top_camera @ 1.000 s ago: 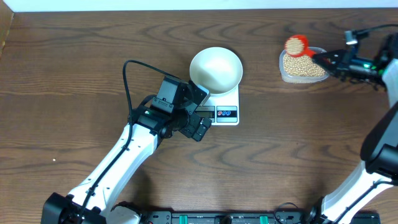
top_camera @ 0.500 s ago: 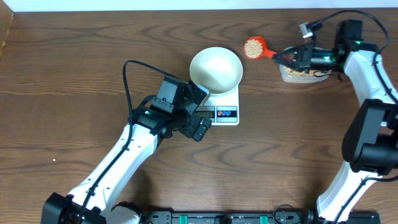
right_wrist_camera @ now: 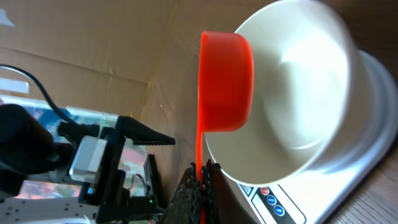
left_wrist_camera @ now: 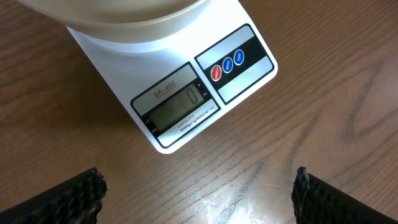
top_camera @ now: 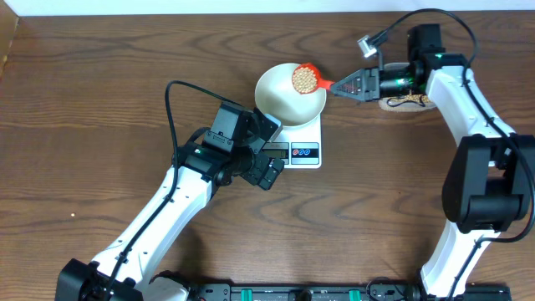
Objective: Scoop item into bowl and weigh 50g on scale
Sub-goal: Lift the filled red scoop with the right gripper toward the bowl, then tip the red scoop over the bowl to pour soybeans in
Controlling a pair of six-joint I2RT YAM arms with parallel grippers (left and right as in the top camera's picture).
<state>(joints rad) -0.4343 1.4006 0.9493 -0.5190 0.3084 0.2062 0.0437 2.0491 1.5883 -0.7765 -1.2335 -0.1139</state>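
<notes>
While the right fingers (top_camera: 347, 85) pinch the thin handle of the scoop (right_wrist_camera: 227, 81) of beans (top_camera: 303, 79) above the bowl (top_camera: 280, 100) on the scale (top_camera: 303, 136), near its right rim, a hasty tip may spill some onto the surface (top_camera: 100, 100); the left fingers (left_wrist_camera: 74, 196) gape wide nearby.

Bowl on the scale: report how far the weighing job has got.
Done: bowl sits on scale, display reading 0, and the scoop is loaded with beans. In hand: right end effector holds the scoop over the bowl, not yet tipped. Left: the bowl looks empty, so pour and top up to 50 g.
</notes>
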